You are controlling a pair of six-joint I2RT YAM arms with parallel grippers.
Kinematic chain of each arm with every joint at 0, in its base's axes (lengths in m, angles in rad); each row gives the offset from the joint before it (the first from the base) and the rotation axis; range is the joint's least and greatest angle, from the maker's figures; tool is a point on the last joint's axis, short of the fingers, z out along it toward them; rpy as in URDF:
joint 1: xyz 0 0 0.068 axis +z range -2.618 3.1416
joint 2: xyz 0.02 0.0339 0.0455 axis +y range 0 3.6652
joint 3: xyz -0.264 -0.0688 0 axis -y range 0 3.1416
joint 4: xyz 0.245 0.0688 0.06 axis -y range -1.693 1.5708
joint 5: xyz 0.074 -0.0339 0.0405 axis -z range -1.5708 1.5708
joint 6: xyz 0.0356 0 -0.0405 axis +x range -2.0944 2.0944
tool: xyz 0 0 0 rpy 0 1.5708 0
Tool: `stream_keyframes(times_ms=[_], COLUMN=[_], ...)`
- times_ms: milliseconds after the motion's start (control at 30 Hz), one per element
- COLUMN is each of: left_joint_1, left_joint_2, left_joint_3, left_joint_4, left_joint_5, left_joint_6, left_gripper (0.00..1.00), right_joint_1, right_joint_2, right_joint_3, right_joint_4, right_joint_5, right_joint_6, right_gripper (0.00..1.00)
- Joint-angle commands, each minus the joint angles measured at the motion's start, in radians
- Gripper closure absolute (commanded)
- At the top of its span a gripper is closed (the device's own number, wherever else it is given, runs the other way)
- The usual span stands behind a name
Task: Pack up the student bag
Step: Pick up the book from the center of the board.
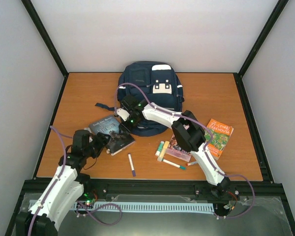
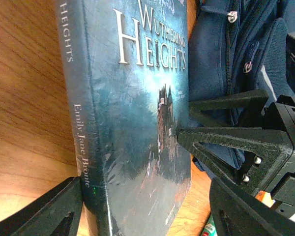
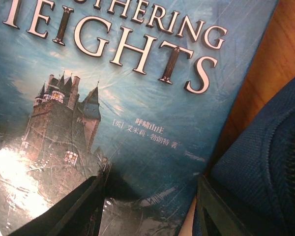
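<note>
Grip status: left gripper (image 2: 145, 196) released, straddling Wuthering Heights book (image 2: 137, 123), one jaw at spine. Right gripper (image 3: 150, 184) at book's bag-side edge; cannot tell if grasping. Student bag (image 1: 150, 93) at rear centre of table (image 1: 211, 93), just beyond book. Likely risks: glossy cover slipping under squeeze; both arms pulling, twisting book; corner catching bag's zip (image 3: 291, 196).

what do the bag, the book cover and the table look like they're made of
Bag: woven navy fabric, matte; the weave shows up close.
Book: glossy coated paper or card cover; a glare patch and fine scuffs show on it.
Table: wood or wood-look laminate, smooth with a soft sheen; grain lines show, but which of the two I cannot tell.
</note>
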Motion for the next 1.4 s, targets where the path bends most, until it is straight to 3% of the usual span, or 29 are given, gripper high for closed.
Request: stream_keyframes(times_ms=[0,200,600,800,867,900,933,967,1367], left_joint_1=[-0.01,-0.01,-0.01,-0.011,-0.011,-0.01,-0.01,-0.01,-0.01], left_joint_2=[-0.041,-0.005,-0.077,-0.099,-0.128,-0.134,-0.13,-0.114,-0.055], left_joint_3=[0.022,0.011,0.066,0.089,0.103,0.118,0.129,0.13,0.051], left_joint_4=[0.305,0.367,0.303,0.275,0.242,0.201,0.178,0.178,0.281], left_joint_5=[0.12,0.166,0.154,0.144,0.122,0.098,0.088,0.091,0.106], left_joint_6=[-0.044,-0.088,-0.132,-0.171,-0.194,-0.195,-0.187,-0.175,-0.225], left_gripper=[0.29,0.36,0.45,0.56,0.49,0.37,0.32,0.31,0.44], right_joint_1=[0.047,0.048,0.048,0.048,0.048,0.047,0.047,0.047,0.047], right_joint_2=[0.068,0.06,0.024,0.024,0.027,0.029,0.031,0.035,0.055], right_joint_3=[-0.041,-0.036,-0.032,-0.028,-0.029,-0.028,-0.029,-0.028,-0.014], right_joint_4=[-0.054,-0.062,-0.094,-0.114,-0.125,-0.127,-0.13,-0.132,-0.152], right_joint_5=[-0.064,-0.108,-0.25,-0.322,-0.36,-0.377,-0.389,-0.398,-0.425], right_joint_6=[-0.003,-0.005,-0.023,-0.053,-0.066,-0.07,-0.073,-0.075,-0.083], right_gripper=[0.46,0.46,0.41,0.36,0.31,0.28,0.25,0.23,0.21])
